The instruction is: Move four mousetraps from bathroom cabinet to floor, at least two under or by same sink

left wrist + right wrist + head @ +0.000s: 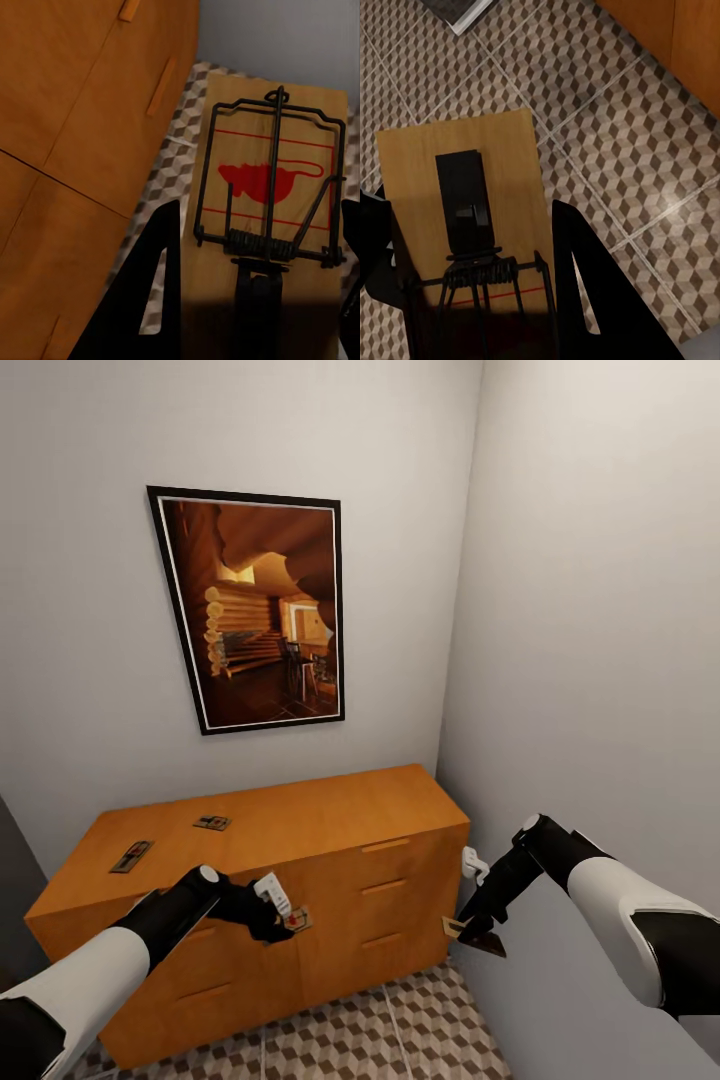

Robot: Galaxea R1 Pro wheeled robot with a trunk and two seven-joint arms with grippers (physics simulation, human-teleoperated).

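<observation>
Two mousetraps [131, 856] [212, 822] lie flat on the top of the orange-brown cabinet [330, 830], towards its left end. My left gripper [288, 920] is in front of the cabinet's drawers, shut on a third mousetrap [270, 195] with a red mouse print. My right gripper [478, 940] hangs off the cabinet's right front corner, shut on a fourth mousetrap [465, 187] held above the bathroom floor [622, 150]. A dark finger [585, 300] of the right gripper stands beside that board.
The cabinet stands in a narrow corner, with a grey wall [600, 660] close on the right. A framed picture [255, 610] hangs above the cabinet. Cube-pattern tiles [400, 1030] lie open in front of the drawers. A dark grey flat object [457, 11] lies on the floor.
</observation>
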